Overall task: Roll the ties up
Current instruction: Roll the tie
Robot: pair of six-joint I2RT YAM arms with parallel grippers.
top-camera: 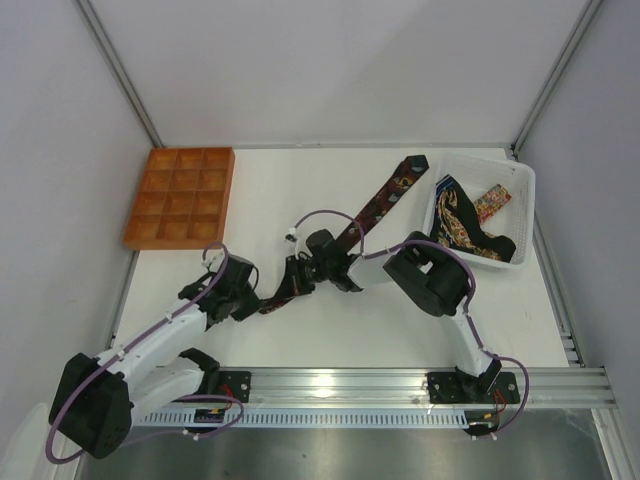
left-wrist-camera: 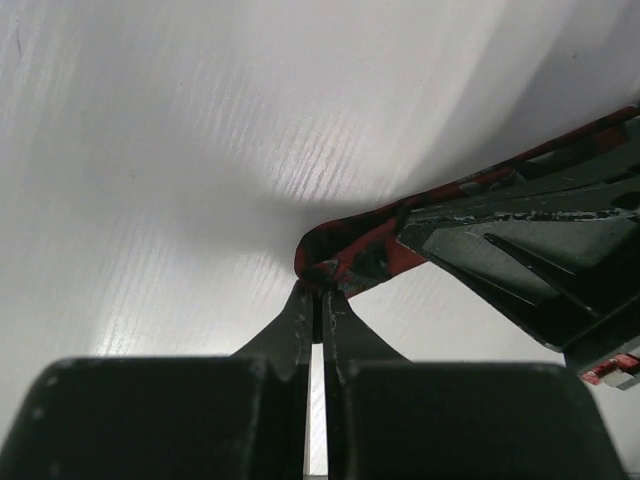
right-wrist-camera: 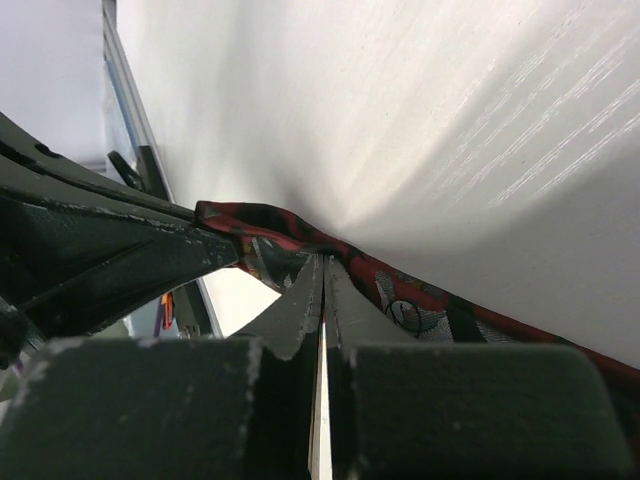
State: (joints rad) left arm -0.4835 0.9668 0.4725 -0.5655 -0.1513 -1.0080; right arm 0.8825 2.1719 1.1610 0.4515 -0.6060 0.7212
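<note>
A maroon patterned tie lies diagonally on the white table, from the back centre down to its near end at the grippers. My left gripper is shut on that near end, and in the left wrist view the fabric bunches at the tips of the gripper. My right gripper is shut on the same tie just beside it. In the right wrist view the tie runs off to the right from the pinched jaws of this gripper. More ties lie heaped in a basket.
A white basket stands at the back right. An orange compartment tray sits at the back left. The two grippers are nearly touching, each showing in the other's wrist view. Grey walls close in the table.
</note>
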